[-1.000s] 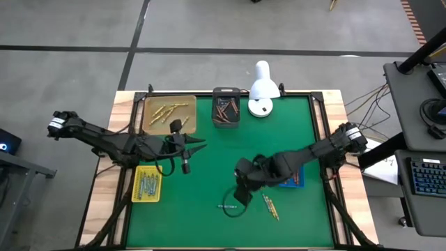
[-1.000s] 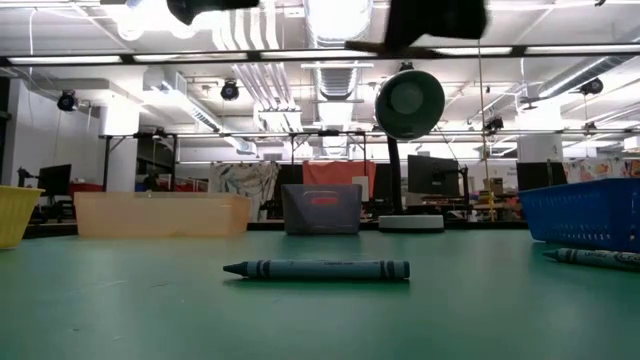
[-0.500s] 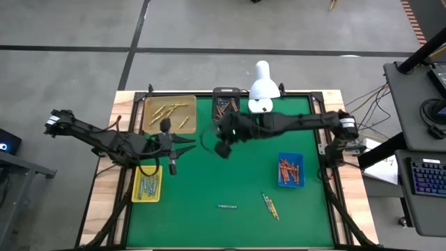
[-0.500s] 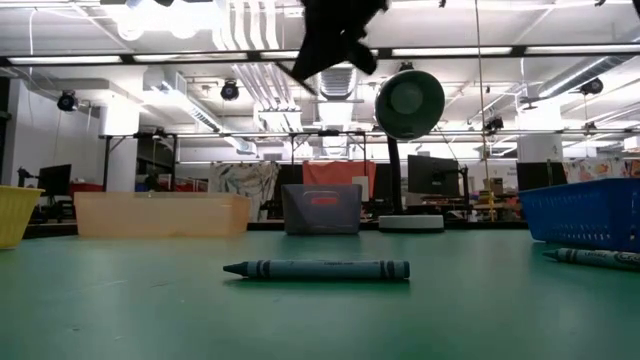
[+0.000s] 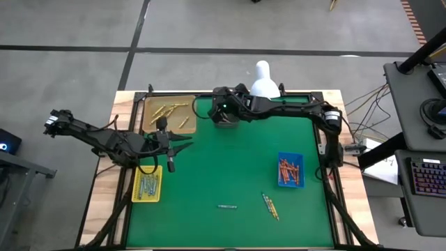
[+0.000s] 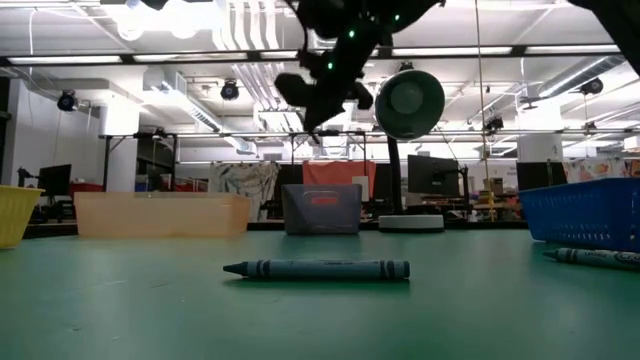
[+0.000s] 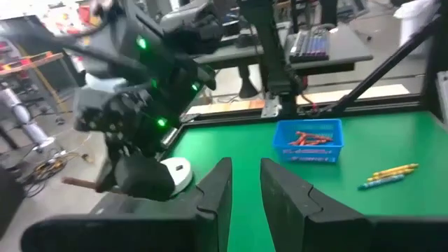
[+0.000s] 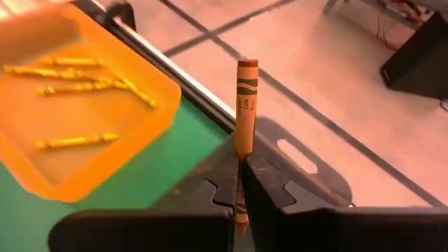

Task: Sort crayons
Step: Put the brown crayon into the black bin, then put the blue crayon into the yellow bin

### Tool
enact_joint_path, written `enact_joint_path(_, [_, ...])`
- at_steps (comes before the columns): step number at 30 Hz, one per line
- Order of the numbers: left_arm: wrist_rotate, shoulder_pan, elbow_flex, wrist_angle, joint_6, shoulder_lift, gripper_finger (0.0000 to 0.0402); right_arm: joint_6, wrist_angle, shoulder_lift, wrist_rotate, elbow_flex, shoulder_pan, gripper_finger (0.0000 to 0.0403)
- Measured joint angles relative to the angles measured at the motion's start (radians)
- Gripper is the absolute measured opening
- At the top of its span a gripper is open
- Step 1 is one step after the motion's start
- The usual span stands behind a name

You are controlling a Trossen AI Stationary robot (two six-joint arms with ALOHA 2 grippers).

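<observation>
Right tool point(image 8: 239, 183): clenched on a brown crayon point(image 8: 244, 105) that stands up between its fingers; it hangs over the dark tray point(image 5: 226, 115) at the far edge of the bench point(image 5: 209, 181).
Left tool point(image 7: 245, 185): fingers a narrow gap apart with nothing visible between them; it hovers near the yellow tray point(image 5: 146, 184), on the left side of the bench.
Sorted so far: yellow crayons point(image 8: 77, 87) lie in the orange tray point(image 5: 168, 113); orange-red crayons point(image 5: 290, 171) in the blue tray point(image 5: 290, 160); several crayons in the yellow tray; brown-red crayons in the dark tray, mostly hidden by the right arm.
Left to sort: one blue-green crayon point(image 6: 318, 269) lies loose near the middle front of the bench; a small group of loose crayons point(image 5: 270, 206) lies just in front of the blue tray.
Progress, my judgement: most of the job is done. The held brown crayon looks about to be dropped into the dark tray, then the few loose ones remain.
Writing: the held crayon's wrapper carries dark print, too small to read. No brand legible anywhere.
</observation>
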Motion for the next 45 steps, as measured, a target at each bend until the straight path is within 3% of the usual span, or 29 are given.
enact_joint_path(10, [-0.030,0.000,0.000,-0.004,-0.005,0.007,0.0058,-0.009,-0.012,0.061,-0.009,0.000,-0.003,0.0016])
enact_joint_path(15, [-0.030,0.000,0.000,-0.004,-0.012,0.008,0.0058,0.028,-0.010,0.062,-0.080,0.000,-0.002,0.0053])
enact_joint_path(26, [-0.029,0.000,0.000,-0.019,-0.076,0.008,0.0058,-0.020,-0.014,0.051,-0.095,0.000,0.010,0.0121])
enact_joint_path(31, [-0.028,0.000,0.000,-0.063,-0.156,0.008,0.0058,-0.051,-0.032,-0.011,-0.192,0.001,0.047,0.0121])
enact_joint_path(36, [-0.027,-0.005,0.000,-0.082,-0.227,0.022,0.0058,-0.062,-0.116,-0.097,-0.220,0.001,0.107,0.0111])
enact_joint_path(45, [-0.025,-0.014,0.000,-0.074,-0.299,0.121,0.0058,-0.051,-0.237,-0.250,-0.329,0.001,0.264,0.0096])
